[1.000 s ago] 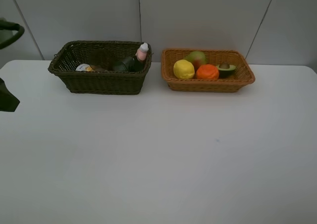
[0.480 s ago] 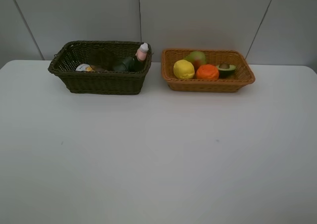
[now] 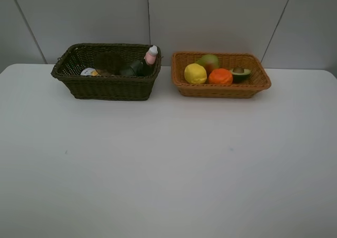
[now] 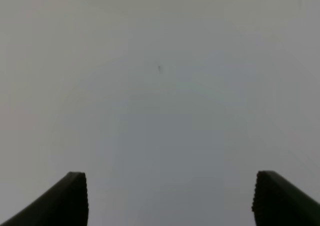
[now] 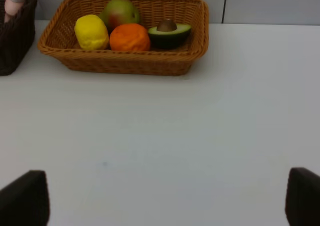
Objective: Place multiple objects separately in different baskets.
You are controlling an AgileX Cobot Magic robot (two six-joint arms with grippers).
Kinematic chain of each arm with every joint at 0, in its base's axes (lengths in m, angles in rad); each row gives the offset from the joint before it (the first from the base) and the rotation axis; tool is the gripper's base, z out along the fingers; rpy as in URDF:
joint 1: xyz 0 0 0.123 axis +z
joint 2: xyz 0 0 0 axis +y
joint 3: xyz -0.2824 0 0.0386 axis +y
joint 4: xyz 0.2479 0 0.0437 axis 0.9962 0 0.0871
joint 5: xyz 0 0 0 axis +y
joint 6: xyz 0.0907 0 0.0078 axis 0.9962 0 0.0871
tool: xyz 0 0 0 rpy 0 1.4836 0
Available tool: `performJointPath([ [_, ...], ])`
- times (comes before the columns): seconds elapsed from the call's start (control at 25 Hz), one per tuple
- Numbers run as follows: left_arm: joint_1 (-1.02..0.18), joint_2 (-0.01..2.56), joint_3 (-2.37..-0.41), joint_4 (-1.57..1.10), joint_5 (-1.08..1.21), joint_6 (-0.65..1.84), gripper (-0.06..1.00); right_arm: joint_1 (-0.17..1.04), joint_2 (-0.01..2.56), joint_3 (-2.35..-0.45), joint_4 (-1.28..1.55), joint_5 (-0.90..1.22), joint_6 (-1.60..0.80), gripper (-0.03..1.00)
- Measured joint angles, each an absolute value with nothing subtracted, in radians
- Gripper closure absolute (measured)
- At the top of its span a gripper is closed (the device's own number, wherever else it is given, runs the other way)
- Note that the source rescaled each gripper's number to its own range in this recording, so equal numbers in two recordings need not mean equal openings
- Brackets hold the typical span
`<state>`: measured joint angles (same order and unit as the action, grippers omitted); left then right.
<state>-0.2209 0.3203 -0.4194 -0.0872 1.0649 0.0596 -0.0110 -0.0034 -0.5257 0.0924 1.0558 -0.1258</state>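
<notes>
The dark brown-green basket (image 3: 105,88) stands at the back left. It holds the pink bottle (image 3: 151,54), the dark green pump bottle (image 3: 136,68), a white bottle (image 3: 88,71) and a translucent cup (image 3: 109,62). The tan basket (image 3: 221,90) beside it holds the lemon (image 3: 195,73), orange (image 3: 220,76), pear (image 3: 209,62) and avocado half (image 3: 240,73). My left gripper (image 4: 170,186) is open over bare table, with nothing between its fingers. My right gripper (image 5: 165,186) is open and faces the tan basket (image 5: 125,63) from well back. Neither arm shows in the exterior high view.
The white table (image 3: 168,164) stretches wide in front of both baskets. A grey panelled wall (image 3: 210,17) rises right behind them. A corner of the dark basket (image 5: 15,41) with the pink bottle (image 5: 14,1) shows in the right wrist view.
A second ago the left arm showed at the left edge of the exterior high view; it has since withdrawn out of that view. The baskets and their contents have not moved.
</notes>
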Motion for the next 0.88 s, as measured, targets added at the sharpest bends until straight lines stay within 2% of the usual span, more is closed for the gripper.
performJointPath([
  [0.44, -0.211, 0.288, -0.419, -0.087, 1.067, 0.048, 0.05, -0.011, -0.003, -0.526, 0.092, 1.056, -0.126, -0.03],
  [0.88, 0.016, 0.070, -0.419, -0.086, 1.069, 0.039, 0.05, -0.011, -0.003, -0.526, 0.092, 1.056, -0.126, -0.03],
])
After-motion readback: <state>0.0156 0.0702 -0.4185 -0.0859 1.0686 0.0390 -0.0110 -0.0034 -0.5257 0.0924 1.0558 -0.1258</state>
